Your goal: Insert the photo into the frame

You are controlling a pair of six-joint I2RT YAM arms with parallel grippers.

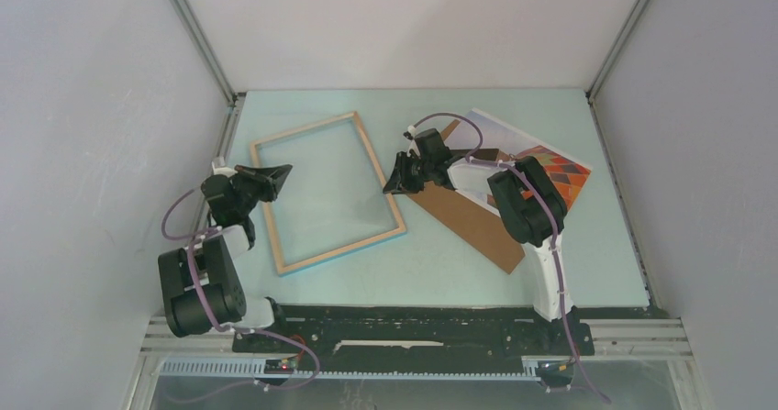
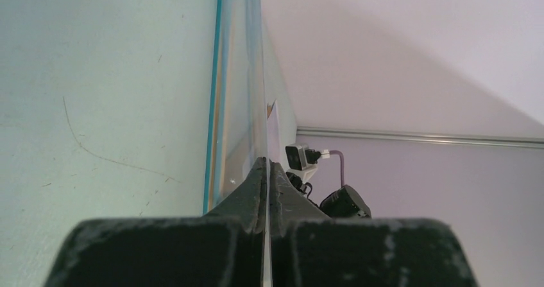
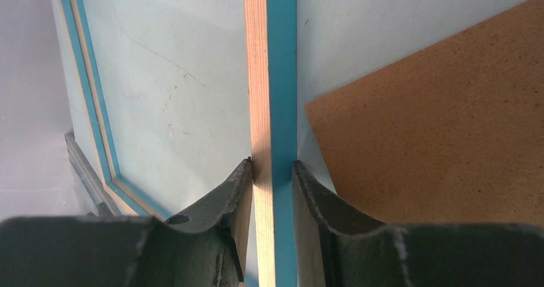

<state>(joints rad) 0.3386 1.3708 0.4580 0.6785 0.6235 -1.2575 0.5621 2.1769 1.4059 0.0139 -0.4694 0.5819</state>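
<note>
The frame (image 1: 303,127) lies askew on the tabletop (image 1: 440,272), left of centre, wood side up, with the photo (image 1: 550,162) well apart at the far right, partly on top of a brown backing board (image 1: 468,222). The right end effector (image 3: 272,166) is closed on the frame's right rail, one finger against each side. The left end effector (image 2: 266,162) sits at the frame's left side, its fingers nearly together and pinching a thin edge there.
</note>
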